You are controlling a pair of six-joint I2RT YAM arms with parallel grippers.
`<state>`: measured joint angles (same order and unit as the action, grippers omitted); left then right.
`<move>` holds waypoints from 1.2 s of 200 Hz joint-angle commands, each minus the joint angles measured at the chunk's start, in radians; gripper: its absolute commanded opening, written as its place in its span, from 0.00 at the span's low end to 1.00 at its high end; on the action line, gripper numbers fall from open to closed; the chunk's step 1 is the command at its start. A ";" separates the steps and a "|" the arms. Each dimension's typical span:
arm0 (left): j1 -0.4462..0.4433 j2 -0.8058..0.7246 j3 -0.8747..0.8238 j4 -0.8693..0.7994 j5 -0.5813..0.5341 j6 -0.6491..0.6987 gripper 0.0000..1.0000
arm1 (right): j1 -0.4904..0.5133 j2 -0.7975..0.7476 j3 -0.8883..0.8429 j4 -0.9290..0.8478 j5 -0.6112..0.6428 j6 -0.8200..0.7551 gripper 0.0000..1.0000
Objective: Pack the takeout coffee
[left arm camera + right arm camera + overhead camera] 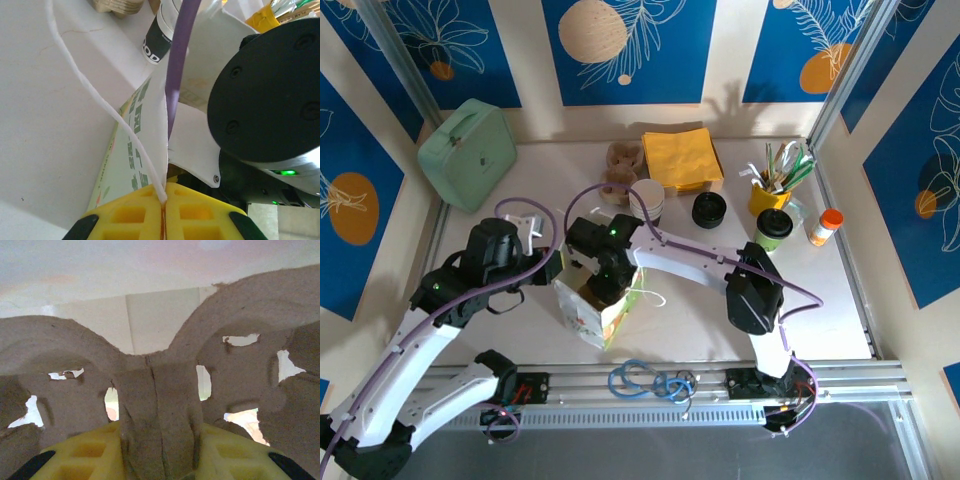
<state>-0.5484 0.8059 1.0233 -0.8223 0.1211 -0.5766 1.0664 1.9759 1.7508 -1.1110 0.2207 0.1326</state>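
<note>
A: Status, L side?

B: Left fingers (142,212) pressed together on the white string handle (120,120), lifting one side of the paper bag (585,315). Bag stands on the counter (840,310), near the arm bases.

A: R side?

B: Right fingers (95,452) clamped on the centre ridge of a brown pulp cup carrier (155,390) at the bag mouth, w/ pale bag wall behind it. How deep it sits, can't tell.

A: Coffee?

B: Takeout coffee (773,228) upright on the counter, far right, well apart from the bag. It's just beside the yellow utensil cup (768,195) and near the orange-capped bottle (828,226). Nothing grips it. My read: carrier goes in first, cup after.

A: Risks?

B: A few.
- Carrier looks wide vs the bag mouth (tight fit, I reckon). A lobe snagging the rim could tear the paper or tip the bag.
- Handle is thin string. If R pushes down hard it may slip from L or rip out, and the mouth collapses.
- If the carrier lands tilted, the cup won't seat level, so poss. spill.
- Both wrists crowd over the bag, so a knock betw. them is poss.
</note>
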 commanded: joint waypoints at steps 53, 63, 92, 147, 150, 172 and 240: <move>-0.006 -0.021 -0.022 0.015 -0.002 -0.012 0.08 | 0.004 0.044 -0.041 0.016 -0.006 0.024 0.34; -0.007 -0.021 -0.023 0.015 -0.001 -0.011 0.08 | 0.004 0.049 -0.045 0.017 -0.001 0.024 0.34; -0.007 -0.022 -0.028 0.015 -0.003 -0.010 0.08 | 0.003 0.056 -0.052 0.023 -0.004 0.020 0.34; -0.007 -0.026 -0.031 0.015 -0.005 -0.009 0.08 | 0.006 0.068 -0.071 0.036 -0.005 0.016 0.36; -0.007 -0.026 -0.031 0.015 -0.005 -0.009 0.08 | 0.007 0.068 -0.072 0.034 -0.004 0.015 0.36; -0.006 -0.025 -0.028 0.015 -0.005 -0.009 0.08 | 0.006 0.063 -0.063 0.025 0.003 0.015 0.39; -0.006 -0.017 -0.016 0.013 0.001 -0.005 0.08 | 0.003 -0.009 0.016 -0.013 0.011 0.010 0.62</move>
<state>-0.5484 0.7929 0.9993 -0.8062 0.1177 -0.5789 1.0672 2.0129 1.7172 -1.0843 0.2352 0.1402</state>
